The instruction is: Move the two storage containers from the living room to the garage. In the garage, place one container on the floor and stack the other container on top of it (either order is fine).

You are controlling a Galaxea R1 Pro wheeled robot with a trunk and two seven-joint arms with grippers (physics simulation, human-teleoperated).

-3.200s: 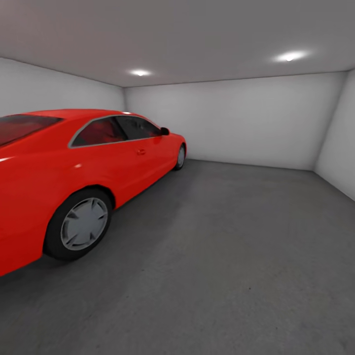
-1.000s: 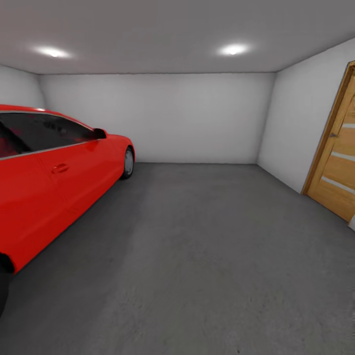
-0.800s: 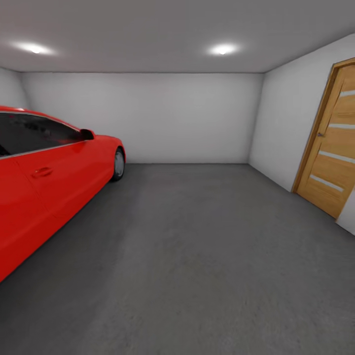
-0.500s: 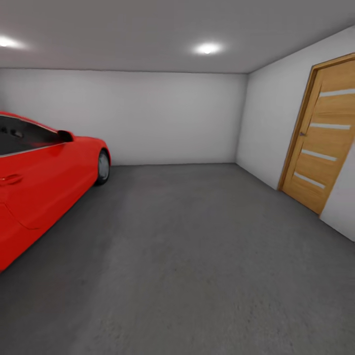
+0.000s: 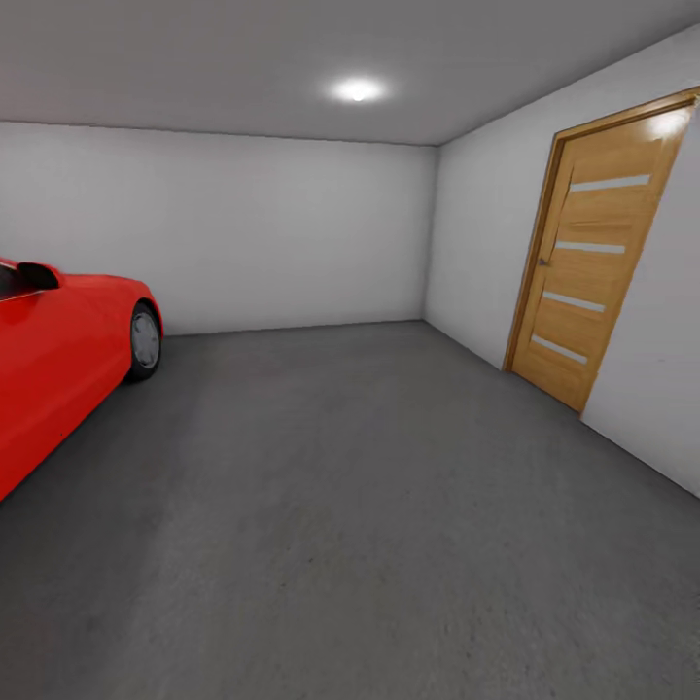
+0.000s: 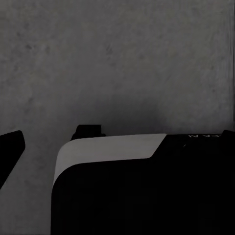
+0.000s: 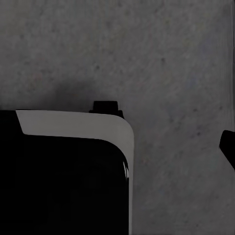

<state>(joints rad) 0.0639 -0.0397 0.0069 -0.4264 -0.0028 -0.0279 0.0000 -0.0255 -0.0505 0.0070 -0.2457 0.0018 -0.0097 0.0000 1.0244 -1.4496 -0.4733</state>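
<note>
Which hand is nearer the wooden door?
Right hand, probably: the wooden door is on the robot's right, so the left hand sits farther from it, toward the red car. Both wrist cameras face the floor, so this is inferred.

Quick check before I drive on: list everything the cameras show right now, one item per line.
red car: one, red, at the head view's left edge, front wheel and mirror showing
wooden door: one, light brown with pale strips, shut, in the right wall
ceiling light: one, white, lit, overhead
walls: white, at the back and right
floor: dark grey speckled concrete, under everything; also in both wrist views
robot's base: dark body with a pale edge, over the floor in the left wrist view; likewise in the right wrist view
</note>
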